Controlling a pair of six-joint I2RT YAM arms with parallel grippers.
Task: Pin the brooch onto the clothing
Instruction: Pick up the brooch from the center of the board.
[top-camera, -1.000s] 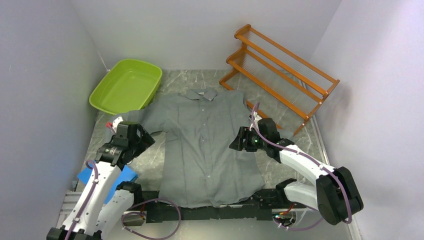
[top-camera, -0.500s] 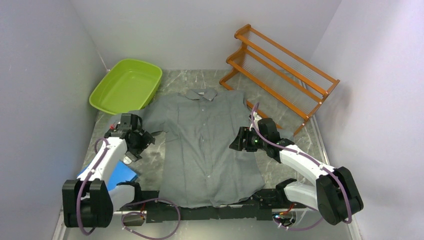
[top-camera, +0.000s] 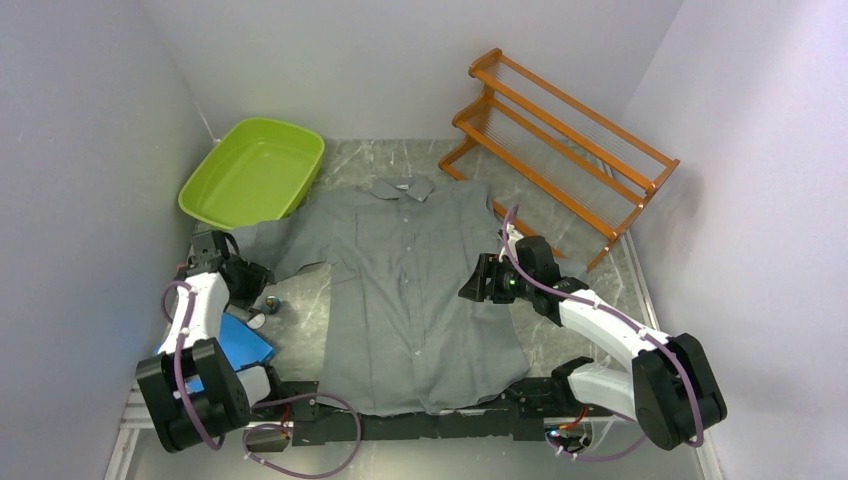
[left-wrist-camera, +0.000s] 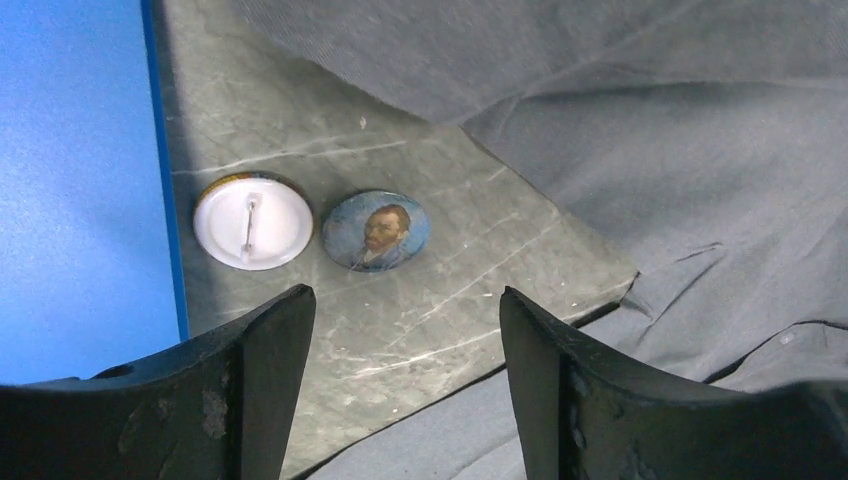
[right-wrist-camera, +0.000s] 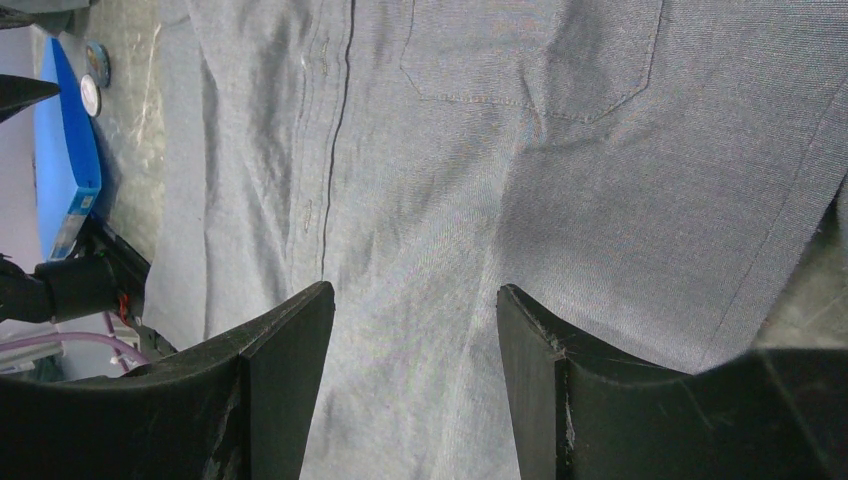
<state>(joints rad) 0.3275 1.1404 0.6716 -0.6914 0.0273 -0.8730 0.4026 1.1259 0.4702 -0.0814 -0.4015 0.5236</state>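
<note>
- Through the left wrist camera I see two badges lying on the marble tabletop (left-wrist-camera: 440, 300). The brooch (left-wrist-camera: 376, 230) is face up and shows a painted portrait. The second brooch (left-wrist-camera: 252, 221) is turned over, with its white back and thin pin bar showing.
- Both sit in the strip between the blue pad (left-wrist-camera: 80, 180) and the shirt (top-camera: 420, 290). The two discs are almost touching, and the white one's far rim stops just short of the pad's edge.
- The left gripper (left-wrist-camera: 400, 310) hangs just short of them, its jaws spread wide and holding nothing.
- The right gripper (right-wrist-camera: 412, 300) is over the shirt front below the chest pocket (right-wrist-camera: 540, 60). Its jaws are also wide and empty.
- I expect the brooch to be light, stiff and thin. Its glossy domed face will likely slip under a finger.
- It lies flat, so there is little to bite on. I'd close across its rim with the fingertips low against the stone.
- With the discs this close, a wide approach could nudge both.
- The pin on the back looks fine and easy to bend, so I'd keep my fingers off it.
- The shirt is soft and will bunch under any push, so it probably needs holding flat while I pin.
</note>
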